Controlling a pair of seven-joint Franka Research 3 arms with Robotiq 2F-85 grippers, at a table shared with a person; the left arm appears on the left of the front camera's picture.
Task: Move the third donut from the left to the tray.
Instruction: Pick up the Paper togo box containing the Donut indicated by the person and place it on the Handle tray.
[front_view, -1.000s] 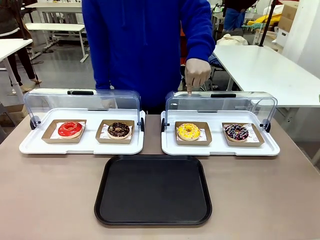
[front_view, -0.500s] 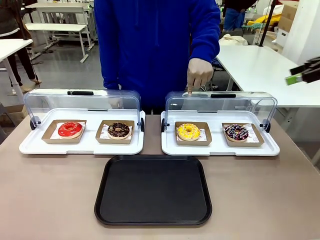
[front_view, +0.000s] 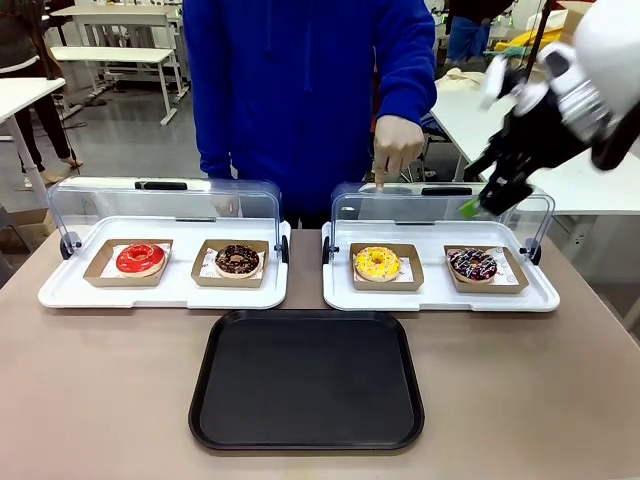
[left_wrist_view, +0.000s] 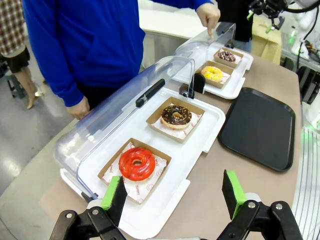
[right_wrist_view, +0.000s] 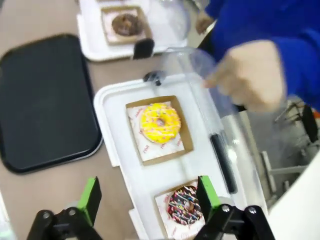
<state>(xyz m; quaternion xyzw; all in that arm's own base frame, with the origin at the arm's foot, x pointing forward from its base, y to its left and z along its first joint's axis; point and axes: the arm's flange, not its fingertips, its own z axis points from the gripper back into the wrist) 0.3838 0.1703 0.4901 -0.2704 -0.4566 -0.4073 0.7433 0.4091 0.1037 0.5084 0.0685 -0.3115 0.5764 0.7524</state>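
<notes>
A grey-brown table (front_view: 100, 400) spanned the lower half of the front view. A black tray (front_view: 305, 385) lay flat at lower centre. Just behind it, across mid-frame, the left white tray (front_view: 60, 293) and the right white tray (front_view: 540, 299) sat side by side, a narrow gap between them.

Upper right: white rounded right arm (front_view: 605, 50), black right gripper (front_view: 482, 203), green pads (front_view: 468, 208). Bottom edge of the left wrist view: left gripper (left_wrist_view: 173, 195), black links (left_wrist_view: 262, 225), silver screws (left_wrist_view: 248, 204). Upper centre: wears a blue long-sleeved top (front_view: 300, 90).

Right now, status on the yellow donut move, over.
Left tool open, right tool open above the right case. Yellow donut in its holder, not on black tray. Person's hand at that case's lid.
</notes>
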